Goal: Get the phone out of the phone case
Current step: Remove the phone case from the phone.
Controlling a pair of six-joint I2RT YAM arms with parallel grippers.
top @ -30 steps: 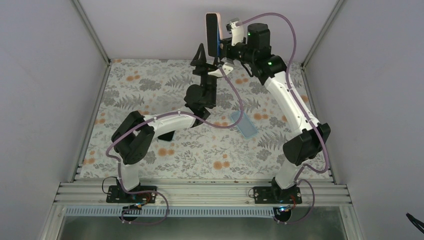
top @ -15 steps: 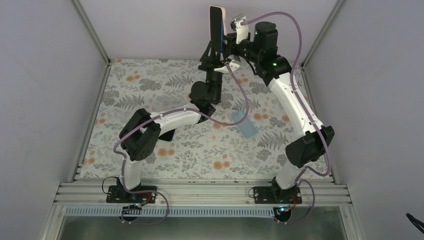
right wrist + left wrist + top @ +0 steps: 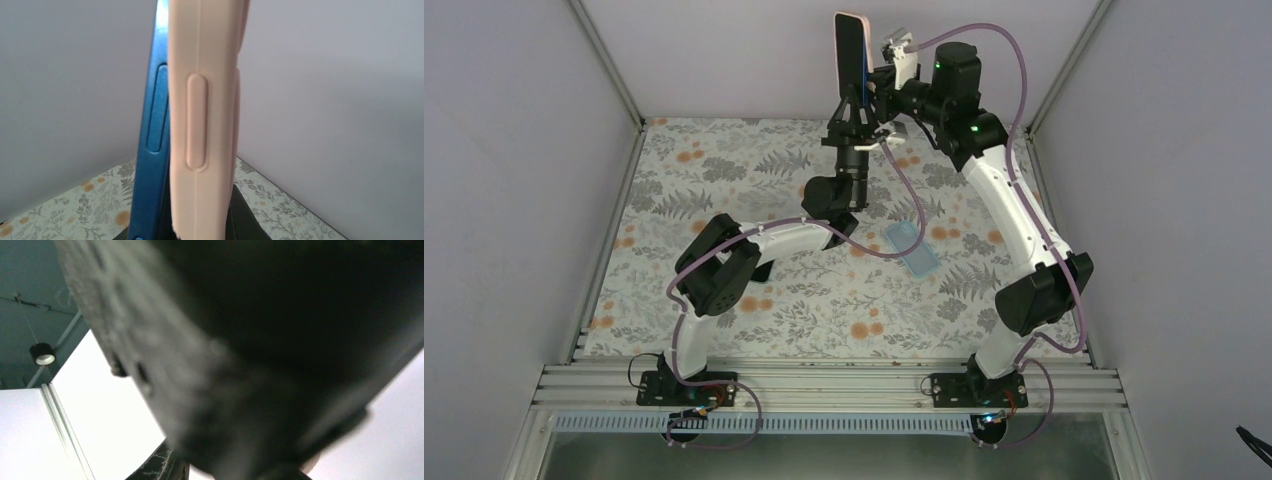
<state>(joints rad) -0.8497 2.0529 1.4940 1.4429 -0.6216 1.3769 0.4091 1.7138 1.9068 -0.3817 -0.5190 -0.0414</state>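
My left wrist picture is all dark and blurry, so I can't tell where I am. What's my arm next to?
Observer: From above, your left tool is right at the bottom end of the phone case, which stands upright high in the air.
Operator: What's holding it up there?
Observer: The right tool is shut on it from the side.
Operator: Is the phone coming out yet?
Observer: In the right wrist view the blue phone has one long edge showing bare beside the phone case, so that side looks unwrapped. I can't tell if your left tool has hold of it.
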